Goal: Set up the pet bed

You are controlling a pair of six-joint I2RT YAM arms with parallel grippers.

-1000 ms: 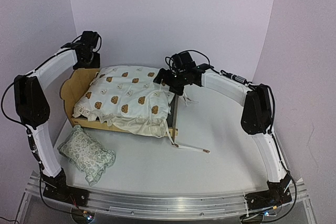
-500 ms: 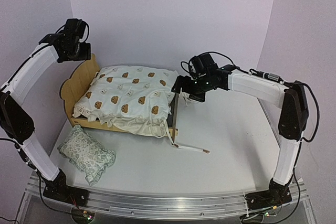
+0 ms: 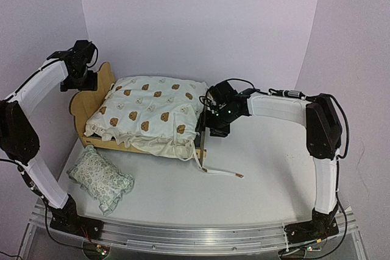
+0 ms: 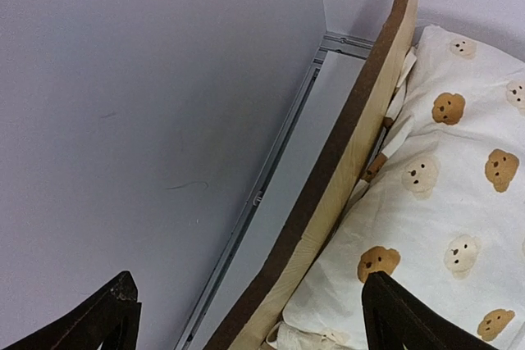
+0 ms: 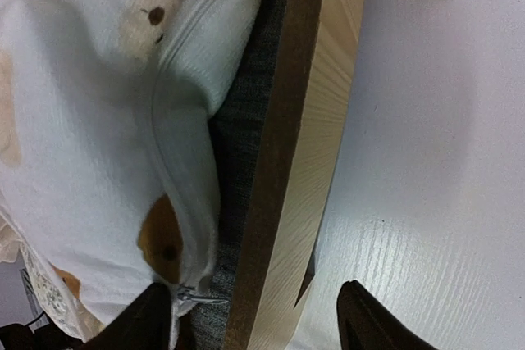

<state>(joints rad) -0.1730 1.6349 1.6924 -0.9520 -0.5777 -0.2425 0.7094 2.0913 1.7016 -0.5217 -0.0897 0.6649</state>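
The pet bed's plywood frame stands at the left middle of the table, with its bear-ear headboard on the left and its low footboard on the right. A cream bear-print cover lies on it. My left gripper is open just above the headboard, one finger on each side. My right gripper is open over the footboard, which lies between its fingers. The grey fabric base shows beside the cover.
A small floral ruffled pillow lies on the table in front of the bed at the near left. A cream tie strap trails from the footboard across the table. The lilac wall is close behind the headboard.
My left gripper has moved left above the headboard. My right gripper has moved right and down onto the footboard. The bed, cover and pillow have not moved.
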